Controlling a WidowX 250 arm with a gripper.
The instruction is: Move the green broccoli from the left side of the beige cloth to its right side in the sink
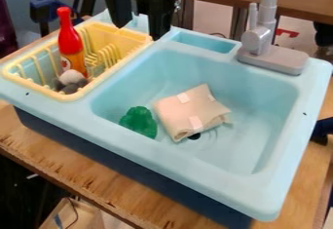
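The black pincer (138,32) is hanging at the top of the camera view, its two fingers pointing down and standing wide apart, with open space between them. It is hovering over the back of the light-blue toy sink (170,160), nearest to the back right corner of the yellow dish rack (135,32); whether a fingertip is touching the rack's rim, cannot tell. The rack is sitting in the sink unit, beside the main basin. A red bottle (69,40) with an orange lower part is standing upright inside the rack, near its middle, and a grey-and-white object (70,80) is lying just in front of the bottle's base. In the main basin, a folded beige cloth (185,110) with whitish patches is resting on the floor, partly covering the dark drain (194,136). A crumpled-looking green object (138,121) is lying just beside the cloth, on the side toward the rack. A grey faucet (259,40) is rising from the back rim, next to a small recessed compartment (205,43). The whole sink unit is resting on a wooden surface (84,169).
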